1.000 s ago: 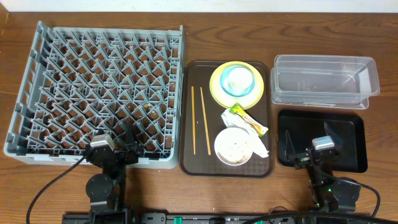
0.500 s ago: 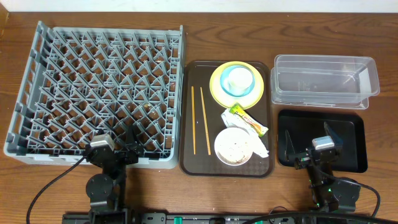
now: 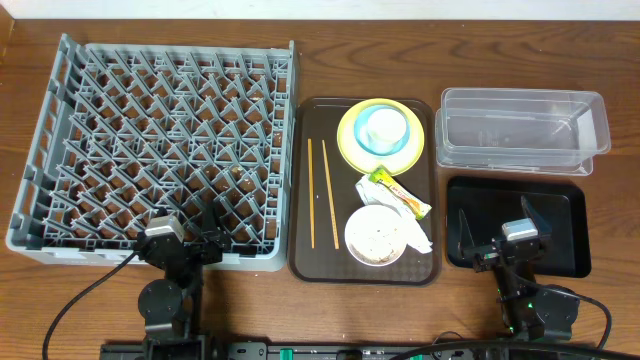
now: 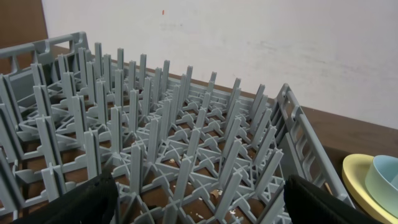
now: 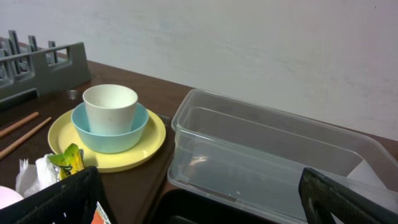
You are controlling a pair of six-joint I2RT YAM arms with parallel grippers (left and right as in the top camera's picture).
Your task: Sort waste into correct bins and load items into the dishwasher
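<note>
Desk (image 3: 300,60): wooden, viewed from overhead.

Grey dish rack (image 3: 160,150): fills the left half of the frame. No dishes in it.

Brown serving tray (image 3: 345,205): centre of frame, just right of the rack. Contents:
- Yellow plate (image 3: 347,135) at the tray's upper right, carrying the light blue bowl (image 3: 368,143). A white cup (image 3: 385,125) stands upright inside that bowl.
- White bowl (image 3: 352,232) at the tray's lower right, with speckled food scraps (image 3: 378,238) in it.
- Snack wrapper (image 3: 398,193), green and yellow, lying between plate and white bowl.
- Paper napkin (image 3: 415,235), crumpled, touching the white bowl's right side.
- Chopsticks (image 3: 318,190), lying lengthwise along the tray's left side, nearly parallel.

Clear tub (image 3: 522,95): upper right of frame, nothing in it. Black tray (image 3: 565,205): directly below it, nothing lying in it.

Left gripper (image 4: 199,186): at the lower edge of the rack, jaws wide apart, holding nothing. Its wrist view looks across the pegs.

Right gripper (image 5: 199,177): over the lower left part of the black tray, jaws wide apart, holding nothing. Its wrist view faces the tub and the plate.
</note>
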